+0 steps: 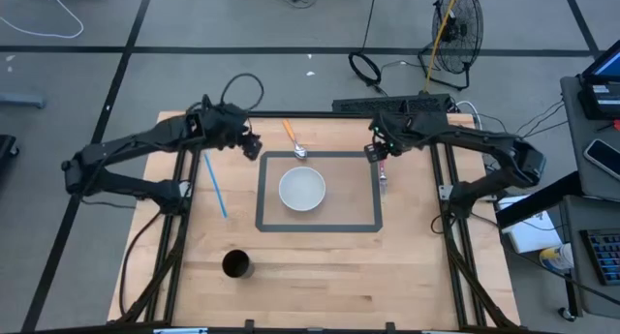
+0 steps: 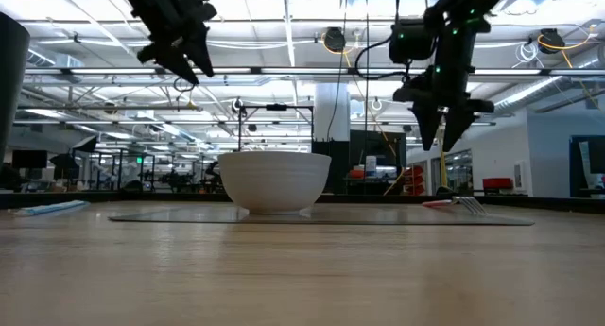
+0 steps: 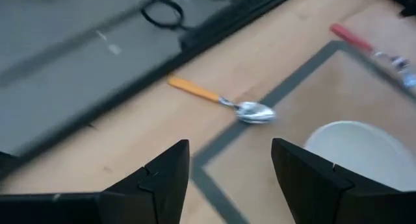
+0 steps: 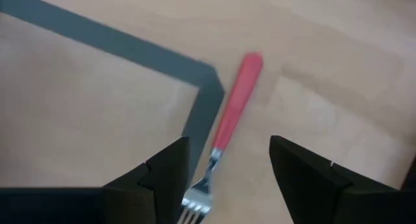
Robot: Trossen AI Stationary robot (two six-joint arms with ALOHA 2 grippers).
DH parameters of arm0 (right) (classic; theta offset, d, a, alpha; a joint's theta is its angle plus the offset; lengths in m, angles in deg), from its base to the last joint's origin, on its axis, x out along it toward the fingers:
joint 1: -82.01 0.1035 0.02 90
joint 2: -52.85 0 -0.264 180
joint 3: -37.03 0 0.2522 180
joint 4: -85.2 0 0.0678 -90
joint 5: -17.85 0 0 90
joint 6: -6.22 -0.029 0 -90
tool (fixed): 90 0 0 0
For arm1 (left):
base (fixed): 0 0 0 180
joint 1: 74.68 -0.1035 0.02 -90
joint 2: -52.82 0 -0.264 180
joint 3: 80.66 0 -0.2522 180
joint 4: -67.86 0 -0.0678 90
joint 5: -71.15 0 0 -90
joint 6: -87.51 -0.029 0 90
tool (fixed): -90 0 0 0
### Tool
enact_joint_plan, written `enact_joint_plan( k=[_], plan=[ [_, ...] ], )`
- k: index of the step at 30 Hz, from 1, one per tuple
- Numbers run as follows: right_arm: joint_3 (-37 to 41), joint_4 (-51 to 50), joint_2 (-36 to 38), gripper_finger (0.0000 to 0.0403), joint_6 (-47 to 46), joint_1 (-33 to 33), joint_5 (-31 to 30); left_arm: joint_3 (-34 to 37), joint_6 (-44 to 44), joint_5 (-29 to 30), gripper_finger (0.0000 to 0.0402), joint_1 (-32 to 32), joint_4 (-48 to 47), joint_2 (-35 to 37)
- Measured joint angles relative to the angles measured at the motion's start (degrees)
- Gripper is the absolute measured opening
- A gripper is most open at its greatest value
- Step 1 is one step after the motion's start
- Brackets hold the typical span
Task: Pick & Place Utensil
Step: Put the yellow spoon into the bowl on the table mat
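Note:
A red-handled fork (image 4: 227, 120) lies flat on the table by the right edge of a taped grey rectangle (image 1: 320, 225); in the high view the fork (image 1: 384, 175) sits just below my right gripper (image 1: 376, 152), which hovers above it, open. An orange-handled spoon (image 1: 294, 139) lies at the rectangle's far edge, its bowl (image 3: 255, 112) on the tape. My left gripper (image 1: 252, 145) hangs open in the air to the spoon's left. A white bowl (image 1: 302, 190) stands inside the rectangle.
A blue straw-like stick (image 1: 214, 183) lies left of the rectangle and a black cup (image 1: 237, 265) stands near the near-left edge. A black frame rail (image 1: 392, 105) runs along the far edge. Bare wood lies along the near side of the table.

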Motion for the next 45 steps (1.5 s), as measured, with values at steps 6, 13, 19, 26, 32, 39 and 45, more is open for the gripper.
enact_joint_plan(
  k=[6,13,19,26,32,39,45],
  plan=[
    [0.00,3.49,-2.77,0.0224,6.40,-2.91,3.27,-0.02,6.14,-8.45,0.0225,-6.47,2.92,-4.56],
    [0.00,5.59,-1.93,0.0220,5.89,-3.70,6.06,-0.06,3.25,-30.14,0.0225,-15.13,18.06,-16.76],
    [0.00,7.95,-0.75,0.0221,4.48,-4.45,5.99,-0.09,3.62,-38.15,0.0225,-20.11,18.75,-24.84],
    [0.00,9.70,-0.77,0.0217,3.27,-4.51,6.17,-0.17,7.77,-39.25,0.0225,-22.34,22.66,-27.65],
    [0.00,9.60,-0.77,0.0215,6.55,-4.78,6.19,-16.46,-1.84,-37.61,0.0225,-17.85,5.23,-29.50],
    [0.00,9.66,-0.77,0.0216,9.09,-5.64,8.02,-43.36,-20.59,-19.83,0.0225,-16.73,-20.01,-40.99],
    [0.00,9.61,-0.79,0.0211,11.33,-5.36,9.17,-53.54,-22.46,-21.58,0.0225,-19.59,-29.54,-53.13]
  ],
)
